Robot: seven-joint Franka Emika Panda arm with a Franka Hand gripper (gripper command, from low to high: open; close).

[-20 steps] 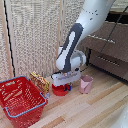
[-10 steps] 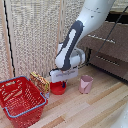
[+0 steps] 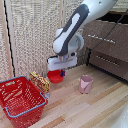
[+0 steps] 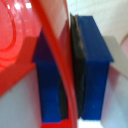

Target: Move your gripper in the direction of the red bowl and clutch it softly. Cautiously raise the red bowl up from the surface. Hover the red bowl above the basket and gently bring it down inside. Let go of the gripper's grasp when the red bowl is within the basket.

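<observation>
The gripper point(image 3: 62, 74) pinches the red bowl's point(image 3: 54, 76) rim between its 2 blue fingers point(image 4: 95, 70). The gripper hides part of the bowl in the middle of the exterior view. The wrist view is blurry.

Red bowl point(image 3: 54, 76): small, shallow, round, its thin rim point(image 4: 59, 60) clamped between the pincer's point(image 3: 61, 74) blue fingers point(image 4: 95, 70). Red mesh basket point(image 3: 23, 114), blue-grey rim, lies at its 8 o'clock.
</observation>
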